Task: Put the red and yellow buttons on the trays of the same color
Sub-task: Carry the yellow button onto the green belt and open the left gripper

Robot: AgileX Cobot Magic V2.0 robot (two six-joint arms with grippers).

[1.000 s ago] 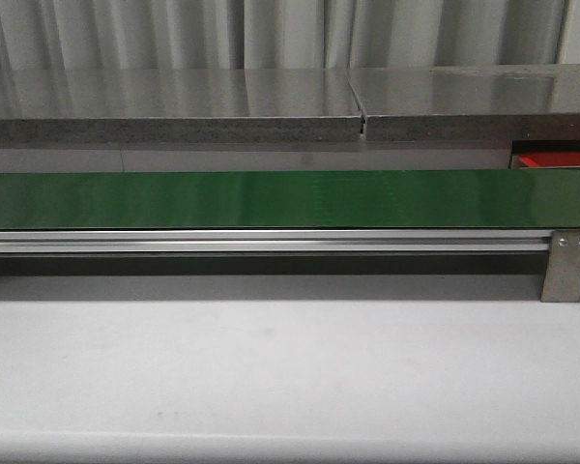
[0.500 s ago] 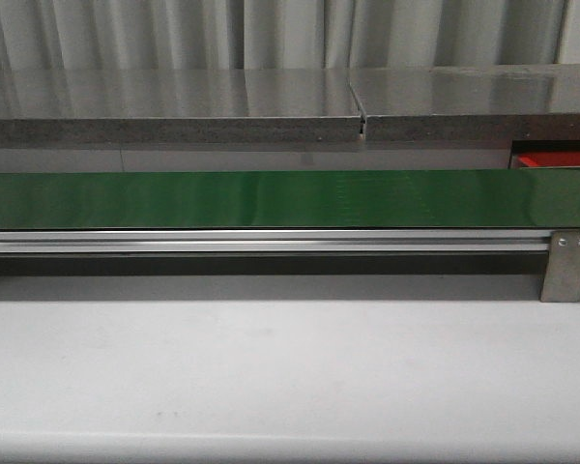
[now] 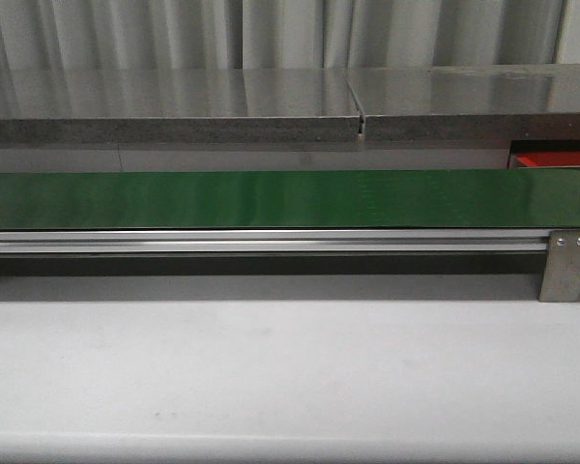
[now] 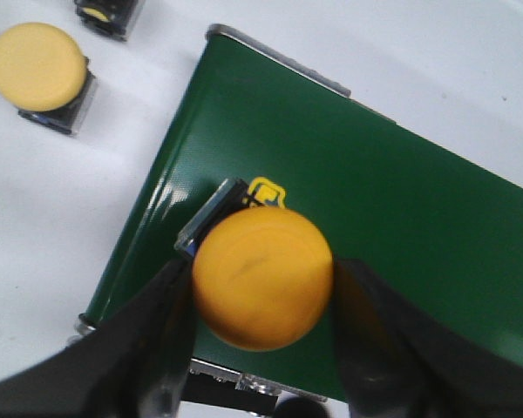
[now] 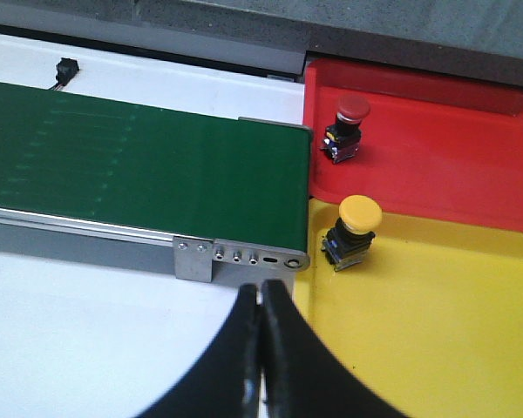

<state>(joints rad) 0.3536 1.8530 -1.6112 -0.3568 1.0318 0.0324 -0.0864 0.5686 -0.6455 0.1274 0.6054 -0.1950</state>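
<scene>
Two yellow mushroom-head buttons (image 4: 37, 66) lying on the white surface (image 4: 35, 226) beside the green conveyor belt (image 4: 392, 200) end. Left end effector (image 4: 261, 287) clamped on a third yellow mushroom-head button (image 4: 261, 277) above the belt. Right end effector (image 5: 263, 348) fully closed, empty, just off the belt's metal end bracket (image 5: 240, 257). Red-capped button (image 5: 347, 126) on red tray (image 5: 436, 165); yellow-capped button (image 5: 356, 228) on yellow tray (image 5: 436, 331). Front view unchanged versus earlier frame: belt bare, surface open.
</scene>
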